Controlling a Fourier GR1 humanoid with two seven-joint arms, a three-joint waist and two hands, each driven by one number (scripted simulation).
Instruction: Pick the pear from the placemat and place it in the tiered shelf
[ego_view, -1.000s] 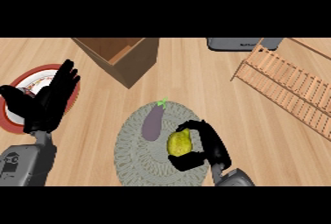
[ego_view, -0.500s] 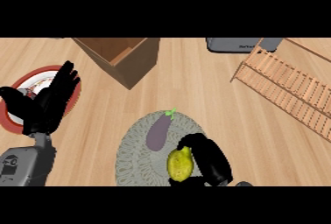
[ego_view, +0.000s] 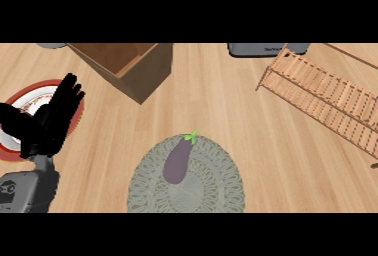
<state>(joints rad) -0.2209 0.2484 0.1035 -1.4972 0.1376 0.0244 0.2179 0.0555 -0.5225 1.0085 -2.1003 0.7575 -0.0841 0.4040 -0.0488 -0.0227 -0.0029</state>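
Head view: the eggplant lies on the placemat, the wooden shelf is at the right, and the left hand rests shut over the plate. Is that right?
Not quite. In the head view the left hand is open, fingers straight and pointing up, resting over the plate at the left. The rest holds: the eggplant lies on the placemat, and the wooden shelf stands at the right.

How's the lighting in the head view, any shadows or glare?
Head view: even, flat light, no glare on the counter. The box has a darker shaded side face. The left robot hand reads as a near-black silhouette over the plate. The eggplant casts almost no shadow on the placemat.
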